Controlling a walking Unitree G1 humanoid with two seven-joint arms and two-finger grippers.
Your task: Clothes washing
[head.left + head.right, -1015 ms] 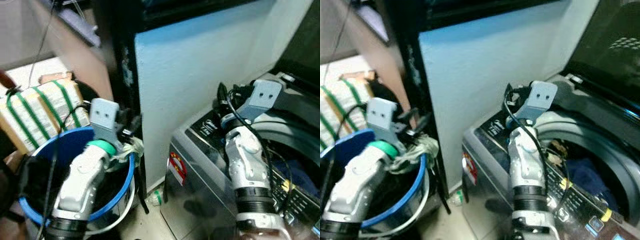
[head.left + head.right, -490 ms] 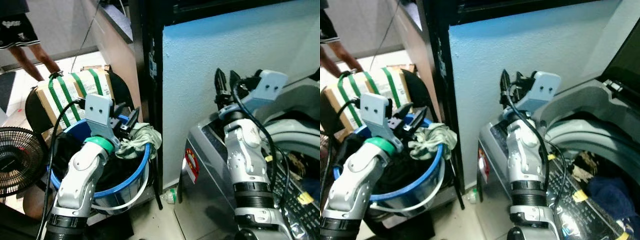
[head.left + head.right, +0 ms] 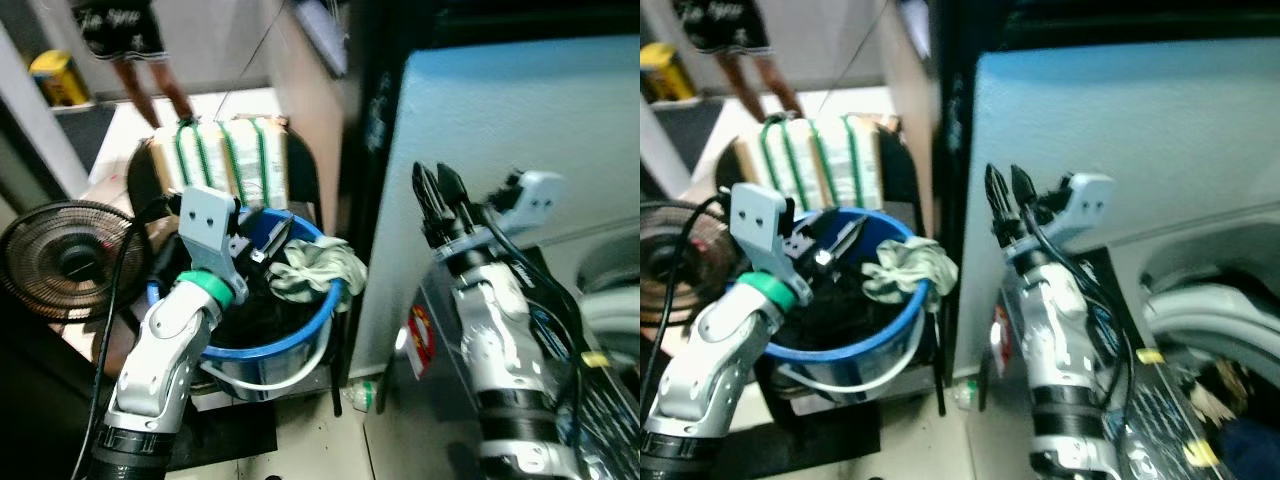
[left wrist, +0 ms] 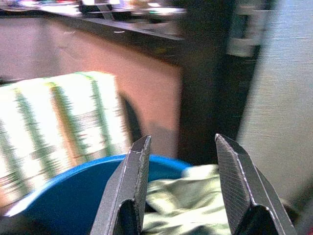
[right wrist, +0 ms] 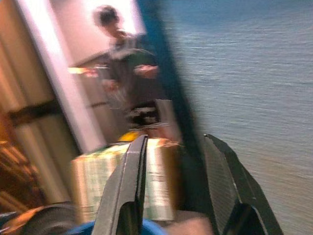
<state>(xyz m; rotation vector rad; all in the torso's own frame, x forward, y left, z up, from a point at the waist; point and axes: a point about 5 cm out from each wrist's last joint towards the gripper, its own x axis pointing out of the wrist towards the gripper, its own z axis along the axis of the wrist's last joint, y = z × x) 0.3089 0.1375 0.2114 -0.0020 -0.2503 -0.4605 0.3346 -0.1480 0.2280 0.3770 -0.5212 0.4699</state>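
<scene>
Left eye view shows my left tool [image 3: 258,243] just above the blue bucket [image 3: 300,338], and its two black fingers stand wide apart and hold nothing. A pale green cloth [image 3: 318,268] hangs over the rim of the bucket on the side near the wall, and dark clothes lie inside the bucket. In the left wrist view the same cloth [image 4: 186,205] is seen between and under my two fingers [image 4: 132,191], not touching them. My right tool [image 3: 436,196] is raised in front of the light blue wall [image 3: 520,130], fingers pointing up, with only a narrow gap between them and nothing held. Below my right arm is the washing machine [image 3: 1200,330], its drum open with some clothes inside. Behind the bucket stands a box with green straps [image 3: 228,160], beside it a black fan [image 3: 62,258]. A person's legs [image 3: 140,70] are seen farther back on the floor.
</scene>
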